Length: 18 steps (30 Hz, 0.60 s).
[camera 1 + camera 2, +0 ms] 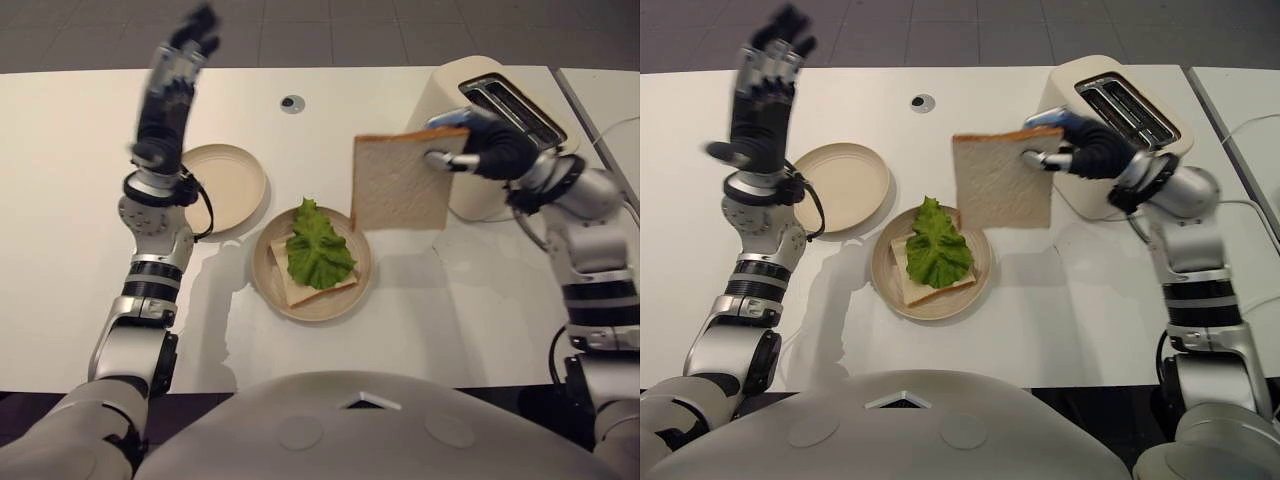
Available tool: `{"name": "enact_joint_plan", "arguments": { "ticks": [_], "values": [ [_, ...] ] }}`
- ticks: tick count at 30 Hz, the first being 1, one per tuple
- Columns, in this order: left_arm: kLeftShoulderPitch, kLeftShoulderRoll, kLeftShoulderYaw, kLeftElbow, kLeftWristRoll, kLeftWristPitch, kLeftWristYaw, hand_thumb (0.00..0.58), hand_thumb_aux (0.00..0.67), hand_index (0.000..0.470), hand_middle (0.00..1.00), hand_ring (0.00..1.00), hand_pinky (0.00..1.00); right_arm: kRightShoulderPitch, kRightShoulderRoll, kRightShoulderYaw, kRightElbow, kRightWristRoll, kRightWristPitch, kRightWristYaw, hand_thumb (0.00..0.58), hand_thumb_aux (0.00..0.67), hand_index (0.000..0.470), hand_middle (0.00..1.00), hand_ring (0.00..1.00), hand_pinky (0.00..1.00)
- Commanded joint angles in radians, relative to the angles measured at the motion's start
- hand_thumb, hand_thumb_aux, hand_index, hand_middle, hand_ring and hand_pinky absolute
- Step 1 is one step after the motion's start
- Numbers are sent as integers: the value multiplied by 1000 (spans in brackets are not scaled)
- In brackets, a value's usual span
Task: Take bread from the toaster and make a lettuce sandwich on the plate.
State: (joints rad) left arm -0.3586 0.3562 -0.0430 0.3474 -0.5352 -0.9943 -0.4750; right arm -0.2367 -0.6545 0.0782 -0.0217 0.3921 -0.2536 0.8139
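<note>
Bread slice (400,185) is in the air, held upright with its flat face toward the camera, just left of the toaster (440,95) and up-right of the plate (330,312). The right hand (492,147) has it by the upper right edge, dark fingers (447,160) clamped over the face of the slice and the crust. The slice's lower left corner sits over the plate's far right rim in both eye views (cannot tell how far above it is, but it looks clear of the food). The right forearm runs in from the right, passing in front of the toaster body.

On the plate: a lower slice (312,292) lying flat with a lettuce (318,250) leaf on top. The leaf is green and ruffled, covers most of the bread, and its tip points away from the robot. The plate is at mid table (460,320), near the front edge.

The toaster is cream coloured, at the far right of the table, with its two slots facing up and tilted toward the right.

The left hand (175,85) is raised high over the left part of the table with its wrist upright, fingers stretched out and a bit apart, holding nothing. Just beside that arm, on its right, is a second plate (235,180), lying flat, close to the food plate but not touching it. A small dark round fitting (292,103) is in the tabletop further back, near the middle.
</note>
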Motion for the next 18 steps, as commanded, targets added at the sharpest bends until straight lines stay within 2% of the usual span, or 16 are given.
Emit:
{"name": "enact_joint_plan", "arguments": {
  "ticks": [1, 4, 8, 14, 18],
  "values": [
    [41, -14, 41, -115, -171, 102, -109, 0, 0, 0, 0, 0, 0, -21, 120, 111, 79, -18, 82, 59, 580, 670, 470, 1000, 1000, 1000],
    [105, -17, -10, -211, -214, 151, -271, 0, 0, 0, 0, 0, 0, -42, 205, 183, 194, -120, 97, 33, 580, 670, 470, 1000, 1000, 1000],
    [185, -15, -120, -283, -151, 181, -464, 0, 0, 0, 0, 0, 0, -71, 272, 243, 291, -272, 62, -24, 580, 670, 470, 1000, 1000, 1000],
    [241, 14, -215, -238, -18, 202, -650, 0, 0, 0, 0, 0, 0, -91, 304, 300, 342, -430, 8, -63, 580, 670, 470, 1000, 1000, 1000],
    [258, 42, -254, -143, 97, 178, -729, 0, 0, 0, 0, 0, 0, -106, 293, 322, 347, -510, -29, -79, 580, 670, 470, 1000, 1000, 1000]
  ]
}}
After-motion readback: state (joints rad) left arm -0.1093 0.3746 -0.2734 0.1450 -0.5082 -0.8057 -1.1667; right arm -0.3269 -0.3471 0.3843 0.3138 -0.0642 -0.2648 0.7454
